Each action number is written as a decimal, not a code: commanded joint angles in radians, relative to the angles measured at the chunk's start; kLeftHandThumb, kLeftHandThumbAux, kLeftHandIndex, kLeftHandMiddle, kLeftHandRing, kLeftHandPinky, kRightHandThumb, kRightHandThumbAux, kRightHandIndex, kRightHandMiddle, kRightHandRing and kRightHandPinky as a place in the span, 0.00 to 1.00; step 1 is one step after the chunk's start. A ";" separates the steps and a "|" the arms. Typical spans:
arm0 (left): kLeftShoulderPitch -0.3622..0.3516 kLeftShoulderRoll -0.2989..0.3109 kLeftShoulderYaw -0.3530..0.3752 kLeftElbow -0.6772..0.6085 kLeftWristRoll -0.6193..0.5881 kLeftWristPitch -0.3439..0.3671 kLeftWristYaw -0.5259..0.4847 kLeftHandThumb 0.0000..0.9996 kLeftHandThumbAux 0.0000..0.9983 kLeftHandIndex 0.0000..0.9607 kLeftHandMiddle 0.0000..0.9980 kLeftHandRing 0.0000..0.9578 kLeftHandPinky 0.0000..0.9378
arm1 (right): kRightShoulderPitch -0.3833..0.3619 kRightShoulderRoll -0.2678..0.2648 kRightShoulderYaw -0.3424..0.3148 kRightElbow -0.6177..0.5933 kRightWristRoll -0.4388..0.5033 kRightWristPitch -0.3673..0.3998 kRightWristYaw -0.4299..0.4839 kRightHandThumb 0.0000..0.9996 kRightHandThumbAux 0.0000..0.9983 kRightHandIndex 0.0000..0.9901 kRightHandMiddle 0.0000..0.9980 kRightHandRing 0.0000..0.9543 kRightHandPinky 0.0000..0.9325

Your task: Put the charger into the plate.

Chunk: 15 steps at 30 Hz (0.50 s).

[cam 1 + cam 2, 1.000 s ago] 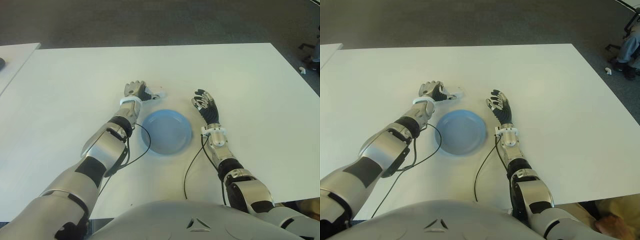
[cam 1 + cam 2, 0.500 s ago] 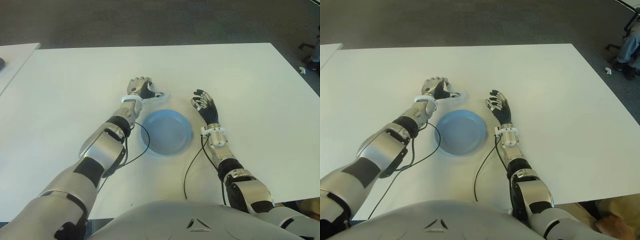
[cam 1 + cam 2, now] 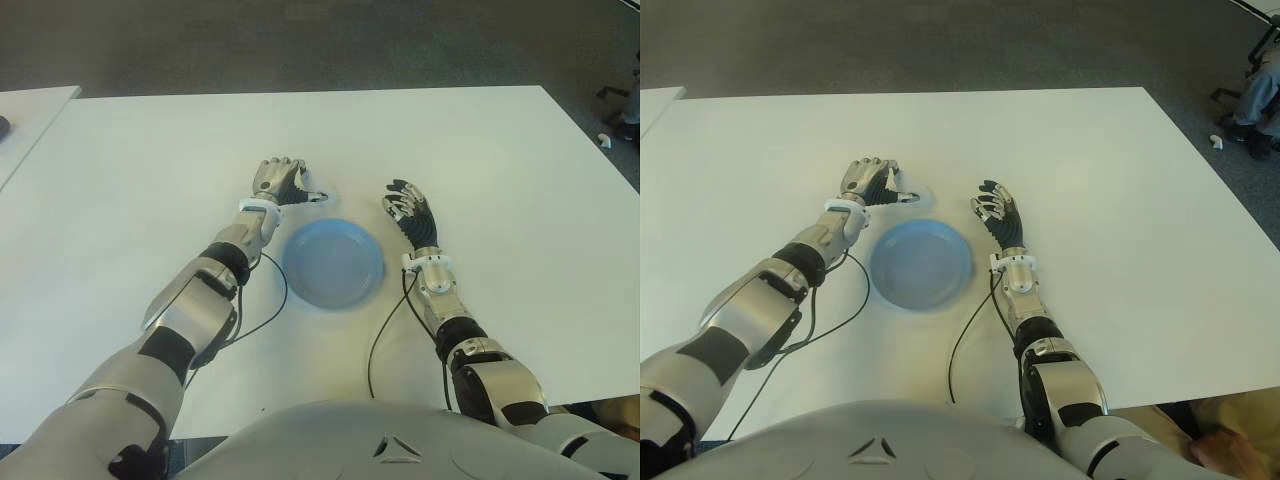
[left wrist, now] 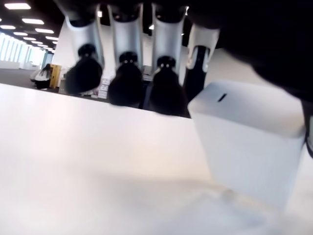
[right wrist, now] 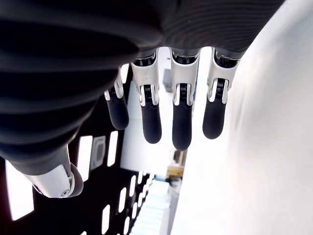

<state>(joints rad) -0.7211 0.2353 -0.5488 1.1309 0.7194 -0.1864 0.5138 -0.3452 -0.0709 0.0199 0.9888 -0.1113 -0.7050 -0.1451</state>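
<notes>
The charger (image 4: pixel 249 142) is a small white block held just above the white table (image 3: pixel 150 170), just beyond the rim of the blue plate (image 3: pixel 333 265) on its far left side. My left hand (image 3: pixel 280 183) is over it, the fingers (image 4: pixel 127 73) curled down on one side and the thumb on the other, so the hand is shut on the charger. In the eye views only a white corner of the charger (image 3: pixel 318 195) shows past the fingertips. The plate holds nothing. My right hand (image 3: pixel 408 210) shows to the right of the plate, its fingers (image 5: pixel 161 112) relaxed and holding nothing.
Black cables (image 3: pixel 275 300) run from both wrists across the table on either side of the plate. A second white table (image 3: pixel 25 120) stands off to the left. A person's legs (image 3: pixel 1260 90) show on the floor at the far right.
My left hand has risen slightly and turned, carrying the charger with it. The forearm has swung a little left. The right hand and plate have not moved.
</notes>
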 commanded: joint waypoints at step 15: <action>0.239 0.185 0.000 -0.404 0.054 -0.060 0.002 0.72 0.70 0.46 0.82 0.84 0.86 | 0.261 0.066 0.001 0.129 0.008 0.046 0.012 0.53 0.61 0.18 0.27 0.30 0.33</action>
<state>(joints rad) -0.5756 0.3562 -0.5532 0.8660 0.7432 -0.2250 0.5152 -0.3413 -0.0688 0.0159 0.9815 -0.1107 -0.7032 -0.1430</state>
